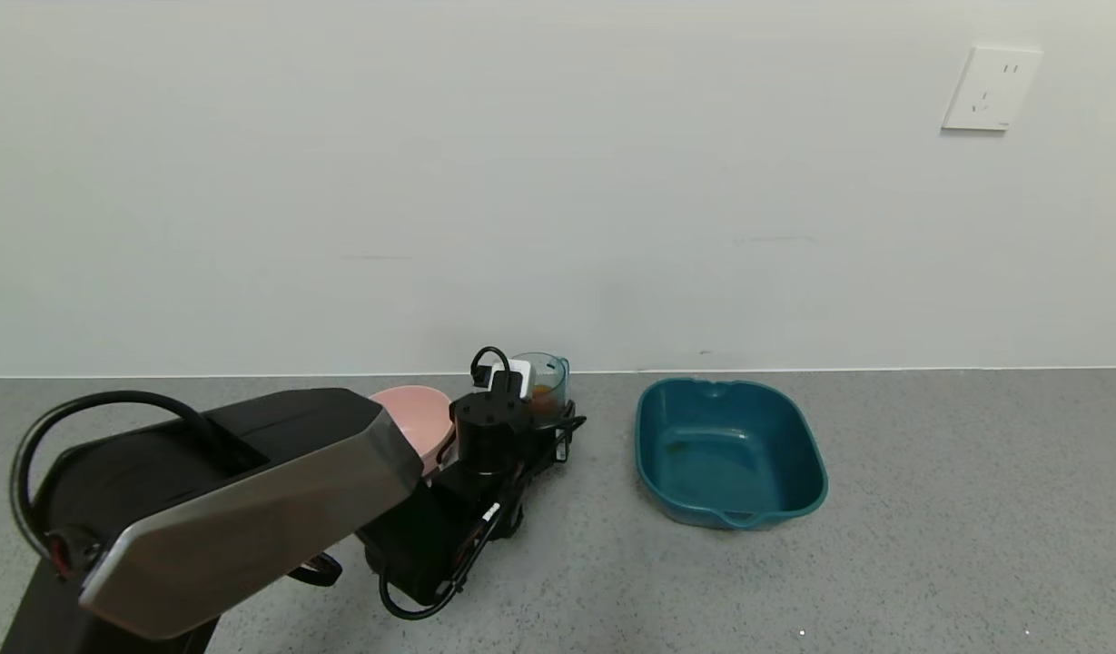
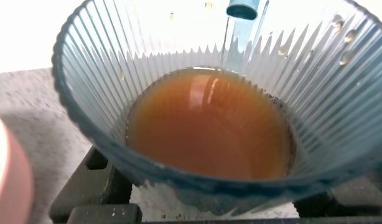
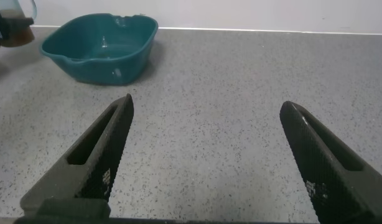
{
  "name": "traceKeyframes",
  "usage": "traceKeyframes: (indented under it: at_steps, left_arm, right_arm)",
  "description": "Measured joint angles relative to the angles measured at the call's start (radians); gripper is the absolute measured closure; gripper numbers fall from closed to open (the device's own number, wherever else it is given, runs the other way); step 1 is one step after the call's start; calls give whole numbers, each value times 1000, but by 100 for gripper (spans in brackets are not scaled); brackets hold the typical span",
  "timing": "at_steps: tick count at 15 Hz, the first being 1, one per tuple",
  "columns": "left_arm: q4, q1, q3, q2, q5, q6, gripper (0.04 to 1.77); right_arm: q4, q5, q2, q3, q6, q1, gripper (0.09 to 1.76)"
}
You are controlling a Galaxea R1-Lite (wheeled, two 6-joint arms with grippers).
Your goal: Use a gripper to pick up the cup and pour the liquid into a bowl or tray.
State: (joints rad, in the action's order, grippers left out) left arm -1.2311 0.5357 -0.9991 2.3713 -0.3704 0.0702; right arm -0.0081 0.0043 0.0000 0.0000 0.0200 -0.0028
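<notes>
- Left pincer point(image 1: 544, 413) is clenched on the cup point(image 1: 541, 386), far on the surface point(image 1: 930, 545), just right of the pink bowl point(image 1: 412, 422).
- Liquid point(image 2: 206, 127) sits level; tip slowly leftward over the rim.
- Right pincer point(image 3: 206, 162) is released, idle, with open room around it; the teal basin point(image 1: 730, 454) is well clear.

The cup point(image 2: 197, 93) was clear ribbed plastic, glossy. The bowl point(image 1: 417, 422) and basin point(image 1: 728, 454) looked smooth plastic. The desk point(image 1: 930, 509) was matt, speckled grey; the wall point(image 1: 340, 182) matt.
</notes>
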Motion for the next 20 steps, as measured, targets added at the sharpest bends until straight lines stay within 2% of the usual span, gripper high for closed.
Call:
traceKeyframes:
  at_steps: [4, 7, 11, 15, 20]
  left_arm:
    - [107, -10, 3, -108, -1, -1, 46]
    - [181, -42, 2, -187, 1, -4, 46]
    - [221, -121, 5, -263, 13, -8, 46]
    - [230, -230, 11, -302, 26, -15, 46]
    - [231, -370, 27, -315, 99, -45, 47]
  right_arm:
    - [0, 0, 0, 0, 0, 0, 14]
    - [0, 0, 0, 0, 0, 0, 14]
    - [0, 0, 0, 0, 0, 0, 14]
    - [0, 0, 0, 0, 0, 0, 14]
    - [0, 0, 0, 0, 0, 0, 14]
